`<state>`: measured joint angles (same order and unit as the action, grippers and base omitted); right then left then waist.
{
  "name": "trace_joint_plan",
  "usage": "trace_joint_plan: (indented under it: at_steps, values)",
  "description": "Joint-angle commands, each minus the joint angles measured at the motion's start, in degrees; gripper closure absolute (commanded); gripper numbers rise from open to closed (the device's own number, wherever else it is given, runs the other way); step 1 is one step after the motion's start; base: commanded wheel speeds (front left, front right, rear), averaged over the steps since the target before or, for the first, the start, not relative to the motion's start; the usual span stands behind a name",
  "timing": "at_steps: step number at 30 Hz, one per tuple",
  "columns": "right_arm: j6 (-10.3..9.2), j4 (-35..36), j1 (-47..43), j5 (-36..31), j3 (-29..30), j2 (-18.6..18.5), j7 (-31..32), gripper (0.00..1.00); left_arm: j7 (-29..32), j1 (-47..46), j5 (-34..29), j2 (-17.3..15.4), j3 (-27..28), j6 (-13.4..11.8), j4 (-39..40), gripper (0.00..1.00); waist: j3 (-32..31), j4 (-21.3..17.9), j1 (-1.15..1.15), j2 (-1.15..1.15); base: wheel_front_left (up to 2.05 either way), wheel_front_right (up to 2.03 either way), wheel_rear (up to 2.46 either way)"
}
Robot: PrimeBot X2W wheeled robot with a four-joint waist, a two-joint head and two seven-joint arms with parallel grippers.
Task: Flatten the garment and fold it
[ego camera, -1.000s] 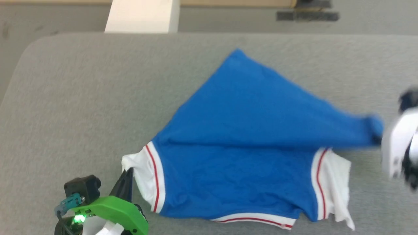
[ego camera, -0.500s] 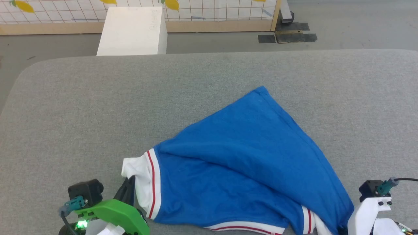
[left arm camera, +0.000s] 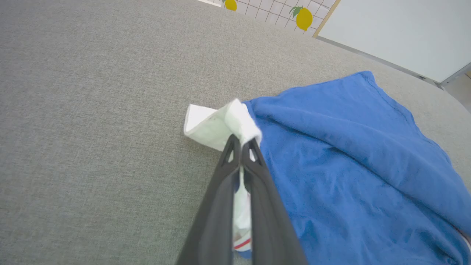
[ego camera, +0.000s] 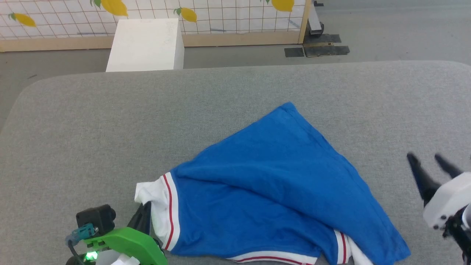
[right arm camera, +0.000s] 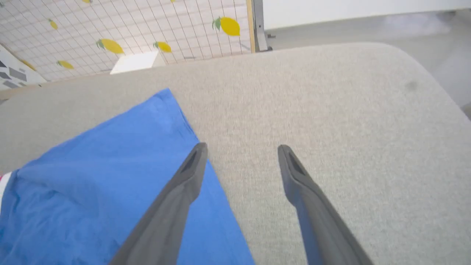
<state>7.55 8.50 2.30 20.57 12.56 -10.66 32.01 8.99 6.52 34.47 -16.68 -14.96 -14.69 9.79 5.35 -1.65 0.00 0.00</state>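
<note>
1. Presently partly lost the near hem of the shirt point(ego camera: 279, 176) and the sleeve on its right end below the head view's bottom edge. Saw a blue flap folded slantwise over the body, covering most of that sleeve.
2. Found left gripper point(left arm camera: 241, 145) pinched tight on the white sleeve at the shirt's left end, with cloth bunched between and past the fingertips. Saw its fingers half hidden behind a green housing point(ego camera: 125, 239) in the head view.
3. Found right gripper point(right arm camera: 241, 149) spread wide and holding nothing, near the shirt's right edge and apart from it in the head view. Noted motion blur there.
4. Made out red stripes on the white sleeve bands and hem trim.
5. Logged shirt lying on a grey cloth-covered table point(ego camera: 110, 117) with rounded corners, toward the near edge, right of centre.
6. Beyond the table, noted grey floor point(ego camera: 386, 33), white box point(ego camera: 145, 46), wood-framed grid screen point(ego camera: 220, 14) printed with yellow lemons, and dark patches point(ego camera: 316, 50) on the floor.
</note>
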Motion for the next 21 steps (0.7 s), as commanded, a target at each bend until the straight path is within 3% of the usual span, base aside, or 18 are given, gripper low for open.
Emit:
trace_joint_plan:
  at_steps: [1,7,10,16,21]
  values:
    - [-0.06,0.45,1.53,-0.48,-0.60,-0.31,-3.81,0.00,-0.19,0.53,0.34,-0.48,0.16,-0.23,0.07,1.00,-0.13,-0.03,0.00,0.00,0.00,0.00,0.00]
    - [-0.06,-1.87,5.14,-0.55,-5.42,-2.19,-16.95,0.00,-0.42,0.43,0.24,-0.55,-0.05,-0.23,0.28,1.00,0.56,0.69,0.00,0.00,0.00,0.00,0.00]
    - [-0.06,-5.29,7.88,-0.75,-7.54,-2.79,-19.17,0.00,-0.58,-0.01,0.18,-0.51,-0.18,-0.14,0.42,1.00,1.73,1.53,0.00,0.00,0.00,0.00,0.00]
    - [-0.06,-13.12,18.45,-1.87,-12.41,-4.41,-17.03,0.00,-0.69,-2.24,-0.34,-0.34,-1.17,0.56,1.01,1.00,5.92,4.68,0.00,0.00,0.00,0.00,0.00]
    - [-0.06,-19.29,29.39,-3.70,-16.98,-6.48,-10.44,0.00,-1.13,-4.90,-1.08,0.16,-2.16,1.13,1.82,1.00,10.49,8.49,0.00,0.00,0.00,0.00,0.00]
